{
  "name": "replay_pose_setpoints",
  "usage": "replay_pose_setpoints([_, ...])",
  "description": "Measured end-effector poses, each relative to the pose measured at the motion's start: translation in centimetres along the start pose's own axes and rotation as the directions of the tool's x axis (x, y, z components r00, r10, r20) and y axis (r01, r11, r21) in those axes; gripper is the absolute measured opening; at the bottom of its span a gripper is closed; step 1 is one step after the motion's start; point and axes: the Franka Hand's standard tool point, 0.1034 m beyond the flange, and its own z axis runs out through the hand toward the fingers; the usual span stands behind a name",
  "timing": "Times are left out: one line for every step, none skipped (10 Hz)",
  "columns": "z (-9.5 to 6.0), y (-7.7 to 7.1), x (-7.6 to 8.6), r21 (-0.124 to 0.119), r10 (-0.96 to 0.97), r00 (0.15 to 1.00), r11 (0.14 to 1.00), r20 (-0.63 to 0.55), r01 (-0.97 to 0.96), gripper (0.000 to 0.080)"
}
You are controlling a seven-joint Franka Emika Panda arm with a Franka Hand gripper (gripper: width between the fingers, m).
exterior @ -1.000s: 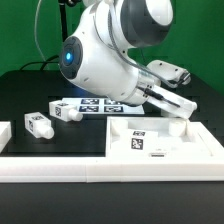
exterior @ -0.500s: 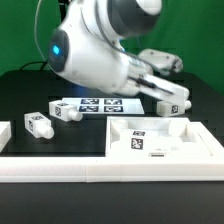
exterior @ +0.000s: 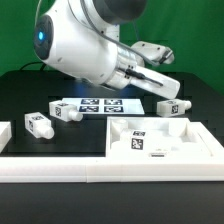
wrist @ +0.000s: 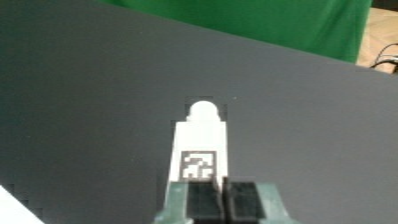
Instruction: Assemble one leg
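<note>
Exterior view, step in hand: getting hold of the leg point(exterior: 171, 108); judged as the pick-up phase, with mounting not yet done.
Exterior view, end effector point(exterior: 160, 102): closed and empty, at the exterior view's right, above the far edge of the white panel point(exterior: 195, 146).
Exterior view, leg position: on the bench point(exterior: 30, 90), lying roughly level near the gripper, apart from the panel.
Exterior view, next move: judged to call for opening the gripper and taking hold of the leg.
Exterior view, other parts: two loose posts point(exterior: 40, 124) point(exterior: 67, 112) rest on the bench beside the marker board point(exterior: 95, 104).
Wrist view, end effector point(wrist: 217, 196): fingers point(wrist: 191, 198) are shut, not holding the leg point(wrist: 201, 140); no gap is visible.
Wrist view, leg appearance: white, square-section, slim; rounded tip at the far end; black-and-white tag on the face turned to the camera, near the fingers.
Wrist view, surroundings: dark bench point(wrist: 89, 120) beneath; a white edge of the panel is visible in the lower-left corner.
</note>
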Motion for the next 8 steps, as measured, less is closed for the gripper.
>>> replay_pose_setpoints([0.0,0.0,-0.1,0.000,-0.003,1.000,1.000,0.002,0.003,0.0116])
replay_pose_setpoints([-0.1,0.0,0.0,0.001,-0.002,1.000,1.000,0.001,0.002,0.0251])
replay_pose_setpoints([0.2,-0.2,0.0,-0.003,0.003,1.000,1.000,-0.003,-0.003,0.0251])
replay_pose_setpoints([1.0,-0.8,-0.2,-0.014,0.006,1.000,1.000,-0.024,-0.007,0.0450])
replay_pose_setpoints([1.7,-1.3,-0.4,-0.026,-0.014,0.999,1.000,-0.030,0.013,0.0450])
replay_pose_setpoints([2.1,-1.5,0.0,-0.033,-0.033,0.999,0.999,-0.039,0.032,0.0596])
replay_pose_setpoints([2.2,-1.4,0.3,-0.050,-0.085,0.995,0.995,-0.046,0.083,0.0596])
replay_pose_setpoints([2.2,-1.3,0.9,-0.047,-0.116,0.992,0.992,-0.056,0.113,0.0642])
